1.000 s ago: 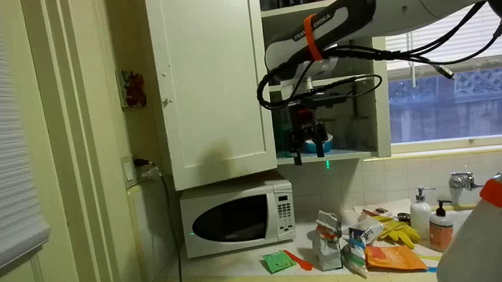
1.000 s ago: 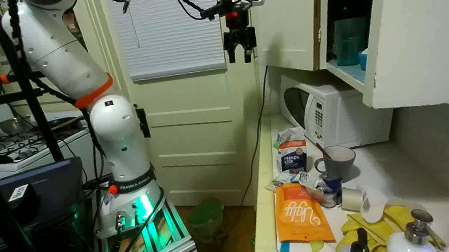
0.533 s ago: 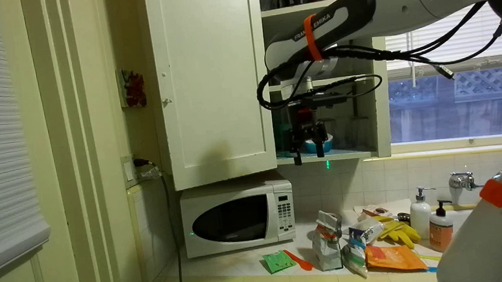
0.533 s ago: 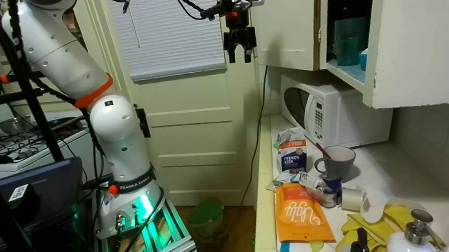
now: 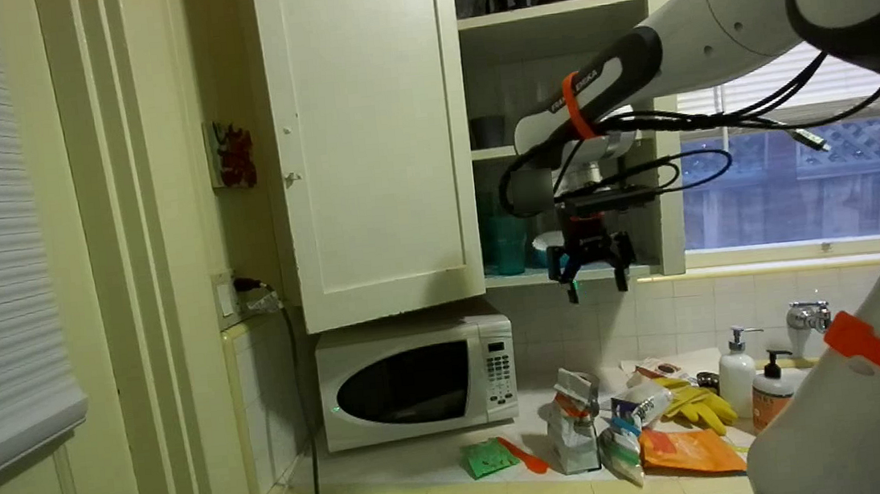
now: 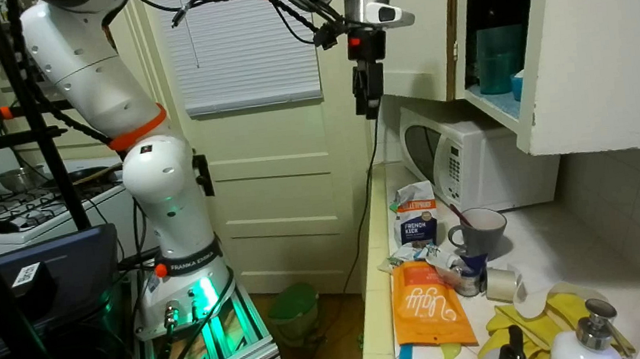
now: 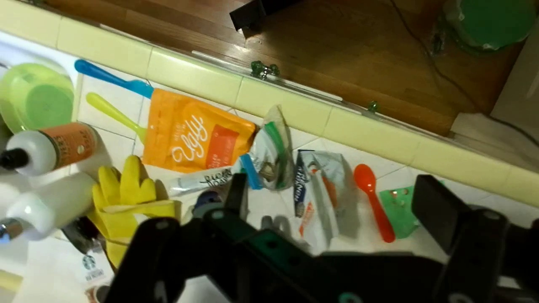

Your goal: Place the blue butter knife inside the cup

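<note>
Lying at the left in the wrist view, the knife [image 7: 107,76] is resting on the desk [image 7: 198,80] close to its edge, its right end meeting the pouch [image 7: 193,134]; whether that end is running underneath, I cannot tell. It is probably going to be feeling light and stiff, likely plastic, hardly fragile, but smooth enough to be turning in a loose hold. Grasping across the bare handle, left of the pouch, should be serving best. Farther right, the pincer [image 7: 334,198] is hanging well above the desk, released, its jaws standing wide apart and holding nothing. In an exterior view the knife is lying near, and the cup [image 6: 484,238] is standing farther off to the right, a stick [image 6: 459,214] leaning at its rim; in the wrist view the pincer is probably covering most of the cup. In an exterior view a spoon [image 5: 525,456] is showing left, and the arm [image 5: 868,415], right, is probably hiding the knife.
</note>
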Controlling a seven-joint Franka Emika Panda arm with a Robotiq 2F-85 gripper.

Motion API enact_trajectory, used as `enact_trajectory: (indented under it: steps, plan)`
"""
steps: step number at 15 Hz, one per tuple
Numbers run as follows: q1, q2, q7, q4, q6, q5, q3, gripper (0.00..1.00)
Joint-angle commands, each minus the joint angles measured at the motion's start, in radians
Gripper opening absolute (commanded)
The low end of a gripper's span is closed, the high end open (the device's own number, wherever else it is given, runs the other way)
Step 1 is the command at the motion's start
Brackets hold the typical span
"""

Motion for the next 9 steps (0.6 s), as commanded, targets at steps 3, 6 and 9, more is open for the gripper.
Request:
enact_trajectory:
  steps: [3,6,9]
  plan:
    - [-0.116,0.000,0.146,-0.164,0.112,-0.011,-0.083,1.00]
    - [-0.117,0.011,0.106,-0.146,0.094,-0.007,-0.088,1.00]
    - [-0.125,-0.012,0.253,-0.115,0.055,0.042,-0.063,1.00]
